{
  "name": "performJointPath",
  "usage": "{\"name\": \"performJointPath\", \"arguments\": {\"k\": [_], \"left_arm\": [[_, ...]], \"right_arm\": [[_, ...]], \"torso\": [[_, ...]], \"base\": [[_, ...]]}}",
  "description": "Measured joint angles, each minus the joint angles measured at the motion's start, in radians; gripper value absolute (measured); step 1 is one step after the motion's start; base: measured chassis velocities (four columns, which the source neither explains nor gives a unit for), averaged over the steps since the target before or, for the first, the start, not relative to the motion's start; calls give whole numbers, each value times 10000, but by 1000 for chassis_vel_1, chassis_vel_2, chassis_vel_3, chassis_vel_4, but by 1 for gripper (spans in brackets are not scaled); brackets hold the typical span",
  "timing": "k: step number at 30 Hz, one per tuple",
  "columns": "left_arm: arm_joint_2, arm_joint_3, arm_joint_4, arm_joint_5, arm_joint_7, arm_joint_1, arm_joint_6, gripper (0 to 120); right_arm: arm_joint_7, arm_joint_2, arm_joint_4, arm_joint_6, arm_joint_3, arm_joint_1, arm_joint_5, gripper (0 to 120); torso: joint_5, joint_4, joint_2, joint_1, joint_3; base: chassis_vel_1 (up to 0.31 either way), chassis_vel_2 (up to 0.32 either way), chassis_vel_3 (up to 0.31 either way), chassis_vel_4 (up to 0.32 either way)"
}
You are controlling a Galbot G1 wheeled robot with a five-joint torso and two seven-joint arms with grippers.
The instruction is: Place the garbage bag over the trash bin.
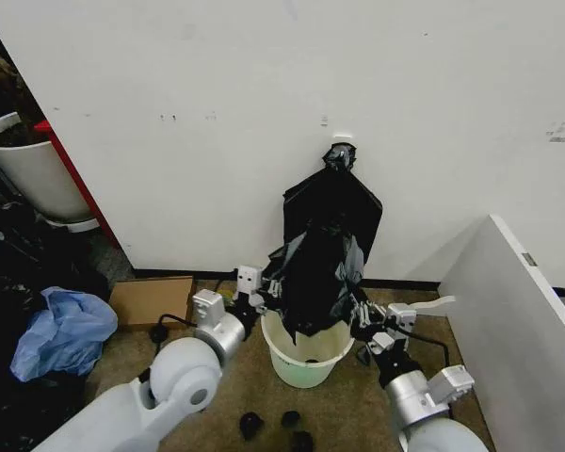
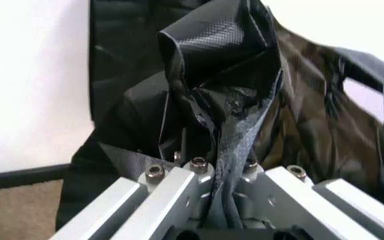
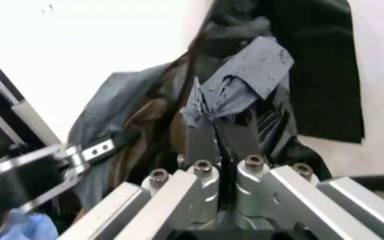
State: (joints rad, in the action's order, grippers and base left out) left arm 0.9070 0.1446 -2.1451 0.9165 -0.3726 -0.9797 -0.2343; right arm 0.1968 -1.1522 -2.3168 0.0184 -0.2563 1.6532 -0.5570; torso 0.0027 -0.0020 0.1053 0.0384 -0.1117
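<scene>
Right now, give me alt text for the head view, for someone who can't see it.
Both grippers, left gripper and right gripper, pinch a black garbage bag above the off-white trash bin, against a white wall.

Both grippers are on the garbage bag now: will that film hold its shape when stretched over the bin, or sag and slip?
Likely floppy: the garbage bag hangs in crumpled folds above the trash bin. Its glossy film may slip, though the left gripper and right gripper pinch bunched edges. It looks light.
</scene>
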Motion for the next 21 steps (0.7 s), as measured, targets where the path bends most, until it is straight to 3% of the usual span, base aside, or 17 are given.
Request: {"name": "performJointPath", "arguments": {"k": [5,13,17,21], "left_arm": [[267,259,377,145,-115,121,-51,0],[631,-140,1404,170,-213,-892,93,0],[1065,-344,1753,-105,-244,-1616,240,0],[1095,-492,1738,-220,-333,-1955,271,0]], "right_arm": [[0,-94,338,63,14,276,-81,0],[90,-563,2148,322,221,-380,-250,0],[772,-721,2685,262,236,-608,-308,0],[1272,-744,2679,-28,259,-390,-288,0]], "torso": [[-2,-3,0,0,0],[-1,1,0,1,0],[-2,3,0,0,0],[-2,0,0,0,0]], "base": [[0,0,0,0],[0,0,0,0],[0,0,0,0],[0,0,0,0]]}}
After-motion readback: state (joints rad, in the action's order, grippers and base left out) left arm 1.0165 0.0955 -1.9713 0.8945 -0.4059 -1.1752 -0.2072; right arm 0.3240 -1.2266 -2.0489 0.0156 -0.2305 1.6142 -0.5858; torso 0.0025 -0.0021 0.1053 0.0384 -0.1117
